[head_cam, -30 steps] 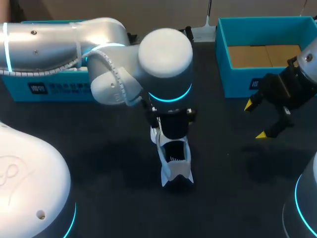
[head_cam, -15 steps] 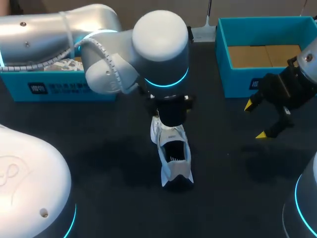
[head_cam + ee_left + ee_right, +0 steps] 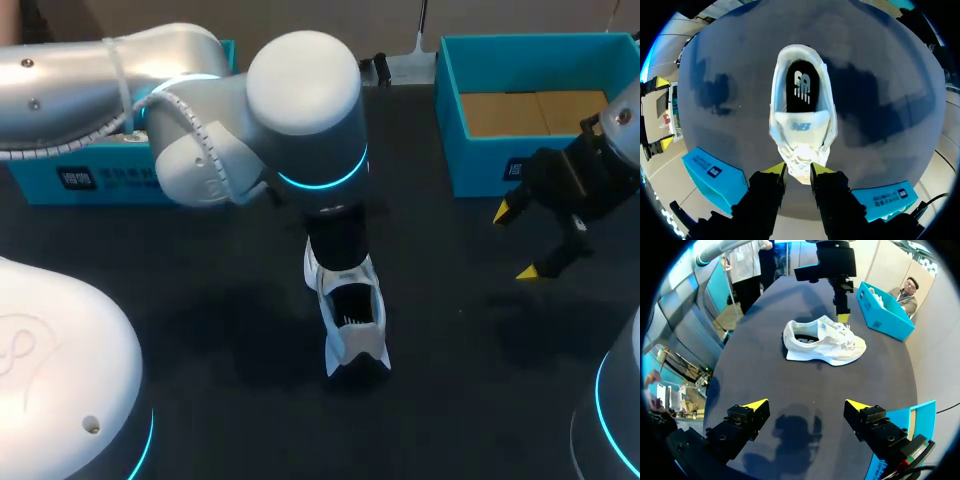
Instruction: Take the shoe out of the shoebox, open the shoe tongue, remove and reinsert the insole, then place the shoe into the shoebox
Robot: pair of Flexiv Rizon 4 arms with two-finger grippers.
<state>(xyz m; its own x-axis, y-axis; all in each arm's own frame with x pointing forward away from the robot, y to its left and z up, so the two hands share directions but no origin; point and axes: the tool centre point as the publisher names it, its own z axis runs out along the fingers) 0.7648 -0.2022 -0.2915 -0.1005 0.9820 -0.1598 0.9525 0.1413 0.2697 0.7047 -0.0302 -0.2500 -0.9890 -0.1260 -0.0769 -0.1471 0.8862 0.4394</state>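
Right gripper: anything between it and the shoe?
Nothing visible. Only bare table lies between the open right gripper and the shoe. The left gripper is down at the shoe's laces, not in that path.

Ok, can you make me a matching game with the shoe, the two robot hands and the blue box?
Things:
1. shoe
2. left gripper
3. right gripper
4. blue box on the right

Clues:
A. brown cardboard floor inside
B. white, with a black insole showing
C. open, off to the side, touching nothing
D. right over the shoe's laces

Pairs: 1-B, 2-D, 3-C, 4-A
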